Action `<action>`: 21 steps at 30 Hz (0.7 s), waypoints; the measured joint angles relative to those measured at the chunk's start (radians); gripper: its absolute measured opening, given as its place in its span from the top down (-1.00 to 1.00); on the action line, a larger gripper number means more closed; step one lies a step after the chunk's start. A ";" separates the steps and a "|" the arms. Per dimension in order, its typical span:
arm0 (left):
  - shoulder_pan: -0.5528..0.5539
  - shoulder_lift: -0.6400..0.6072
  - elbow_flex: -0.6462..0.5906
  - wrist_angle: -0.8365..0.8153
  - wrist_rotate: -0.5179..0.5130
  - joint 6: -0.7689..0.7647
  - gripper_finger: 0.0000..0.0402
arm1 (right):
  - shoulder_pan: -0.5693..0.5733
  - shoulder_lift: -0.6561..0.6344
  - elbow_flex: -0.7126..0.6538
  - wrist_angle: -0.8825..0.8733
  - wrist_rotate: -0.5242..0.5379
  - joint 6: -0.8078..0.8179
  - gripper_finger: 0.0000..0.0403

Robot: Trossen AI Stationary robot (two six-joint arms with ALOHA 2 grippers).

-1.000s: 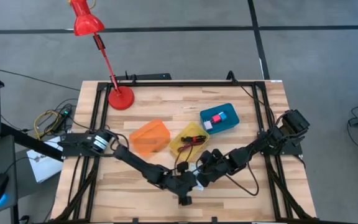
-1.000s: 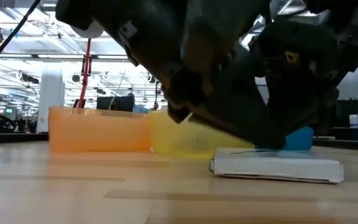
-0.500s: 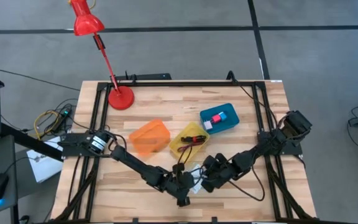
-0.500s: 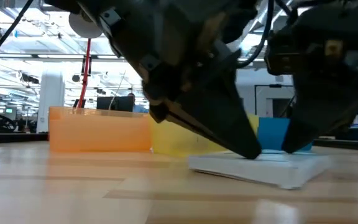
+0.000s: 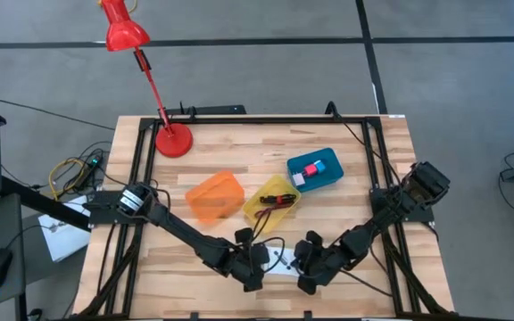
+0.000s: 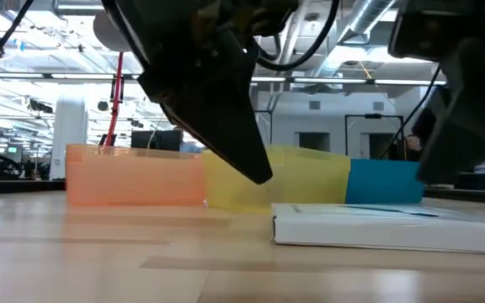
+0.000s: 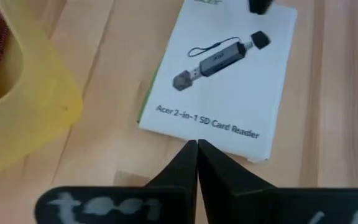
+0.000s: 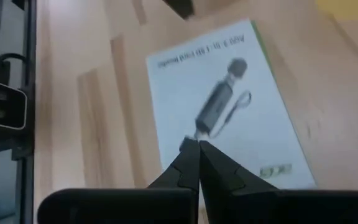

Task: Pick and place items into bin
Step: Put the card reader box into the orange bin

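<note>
A white card (image 5: 282, 261) with a black picture of a card reader lies flat on the table near its near edge, also seen as card (image 7: 222, 74) and card (image 8: 219, 106). My left gripper (image 7: 197, 144) is shut and hovers just above the card's left end (image 6: 280, 225). My right gripper (image 8: 198, 144) is shut and hovers above the card's right part. Both stand clear of the card in the low view. Pink cubes (image 5: 310, 169) lie in the blue bin (image 5: 328, 159). A black-and-red stick tool (image 5: 275, 198) and a dark red cord lie in the yellow bin (image 5: 259, 207).
An orange bin (image 5: 214, 196) stands left of the yellow bin. The red desk lamp (image 5: 173, 139) stands at the far left of the table. Black frame rails (image 5: 136, 169) run along the table's sides. A cable hangs from the left arm near the yellow bin.
Both shut grippers bore down on the card and dragged it toward the near edge. Half a second ago its left end was tipped up. Now the grippers have risen off it and moved apart, left to the left and right to the right. The card lies flat.
</note>
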 joint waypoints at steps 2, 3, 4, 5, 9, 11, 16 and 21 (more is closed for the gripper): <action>0.000 -0.002 0.000 0.002 -0.002 0.000 1.00 | -0.002 0.000 0.015 -0.006 0.002 -0.025 1.00; 0.001 -0.004 0.000 0.000 -0.005 -0.001 1.00 | -0.002 0.000 0.023 -0.016 0.004 -0.029 1.00; 0.001 -0.004 0.001 -0.004 -0.006 -0.004 1.00 | -0.002 0.000 0.031 -0.037 0.006 -0.028 1.00; 0.001 -0.004 0.001 -0.012 -0.005 -0.011 1.00 | -0.002 0.000 0.040 -0.067 0.006 -0.019 1.00; 0.000 -0.004 0.000 -0.060 0.011 -0.039 1.00 | -0.002 0.000 0.054 -0.238 0.006 0.089 1.00; 0.000 -0.004 -0.006 -0.060 0.014 -0.046 1.00 | -0.002 0.011 0.053 -0.267 0.006 0.121 1.00; 0.012 -0.005 -0.006 -0.042 0.035 -0.044 1.00 | -0.003 0.014 0.053 -0.228 0.009 0.109 1.00; 0.036 -0.005 -0.006 -0.081 0.135 0.035 0.97 | -0.002 0.014 0.072 -0.233 0.009 0.092 1.00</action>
